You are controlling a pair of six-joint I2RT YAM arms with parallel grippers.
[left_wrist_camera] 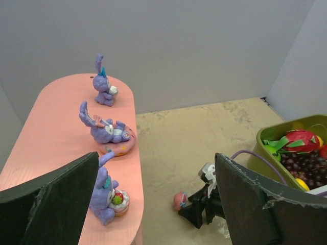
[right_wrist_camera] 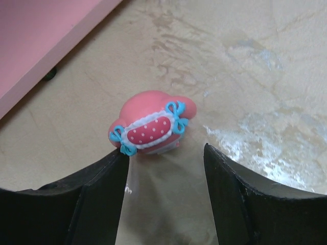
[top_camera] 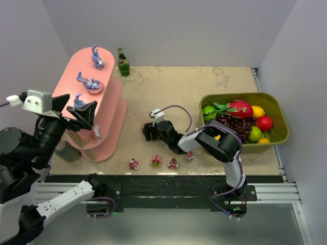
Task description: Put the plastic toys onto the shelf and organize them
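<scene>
— Beige tabletop (top_camera: 204, 87), scuffed and bare, fills most of the right wrist view. On it we have the pink toy (right_wrist_camera: 152, 125), lying just ahead of our right gripper (right_wrist_camera: 164, 155).

— Do we hold it?

— No. The fingers (right_wrist_camera: 97, 204) stand apart with bare table between them. The toy sits beyond the tips, a little toward the left-hand one. We cannot tell whether it touches that tip.

— Which way does it lie?

— Its long side runs across the gap, tilted up toward the right. We judge the toy about as wide as the opening. A grasp would call for a straight push forward with wider jaws, or a turn of the wrist to take it by the narrow side.

— And the shelf (right_wrist_camera: 41, 41)?

— Ahead and to the left of that gripper, its base near the toy.

— What about the other arm?

— Our left gripper (left_wrist_camera: 156, 158) hangs spread wide and empty over the shelf's top tier, with a purple bunny (left_wrist_camera: 104, 196) just beside its left finger. From there the pink toy lies down on the table, ahead and to the right, well apart. So we take the right arm as the nearer one for this toy.
</scene>
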